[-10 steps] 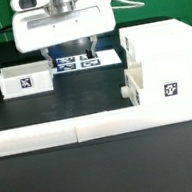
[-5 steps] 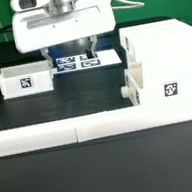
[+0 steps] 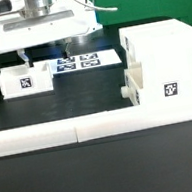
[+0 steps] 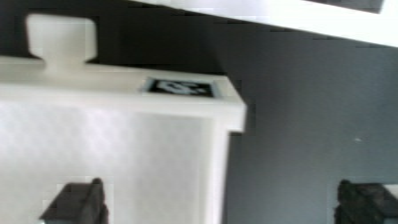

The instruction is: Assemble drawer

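My Panda's two-finger gripper [image 3: 44,52] hangs empty, jaws spread wide, over the loose shallow white plastic tray [image 3: 26,80] at the exterior view's far left. Its knob [image 4: 63,45] and black-and-white tag [image 4: 187,88] show in the wrist view's upper left. The tall white open-fronted housing [image 3: 164,57] stands well apart to the right, a second tray [image 3: 132,83] part-way in. The risk, I judge: one finger [image 4: 75,200] is over the tray, the other over bare black table [image 4: 302,150], so an off-centre pinch could skid or tilt it.
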{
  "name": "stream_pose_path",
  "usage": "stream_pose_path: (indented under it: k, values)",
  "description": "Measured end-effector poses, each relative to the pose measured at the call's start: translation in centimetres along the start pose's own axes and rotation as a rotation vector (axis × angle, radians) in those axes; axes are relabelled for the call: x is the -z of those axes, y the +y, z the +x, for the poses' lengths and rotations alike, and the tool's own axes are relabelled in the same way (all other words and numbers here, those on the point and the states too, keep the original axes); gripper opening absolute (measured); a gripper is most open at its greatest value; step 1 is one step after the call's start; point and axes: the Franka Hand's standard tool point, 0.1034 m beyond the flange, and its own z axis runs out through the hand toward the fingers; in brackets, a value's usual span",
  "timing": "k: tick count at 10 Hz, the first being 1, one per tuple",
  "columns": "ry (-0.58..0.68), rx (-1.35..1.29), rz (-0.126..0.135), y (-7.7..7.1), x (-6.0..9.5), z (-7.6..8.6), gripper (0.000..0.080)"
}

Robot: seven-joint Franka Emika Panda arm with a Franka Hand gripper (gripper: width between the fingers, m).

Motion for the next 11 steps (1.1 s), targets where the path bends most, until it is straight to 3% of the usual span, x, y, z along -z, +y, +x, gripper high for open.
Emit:
stream_pose_path:
  k: [3,7,11]
  values:
    - [0.009,-0.001,-0.01,0.6,-0.5,0.5,0.0649]
    - [0.01,0.003,-0.021,0.5,-2.8,-0.3,0.0649]
    - [0.012,0.012,-0.024,-0.1,-3.1,-0.8,0.0649]
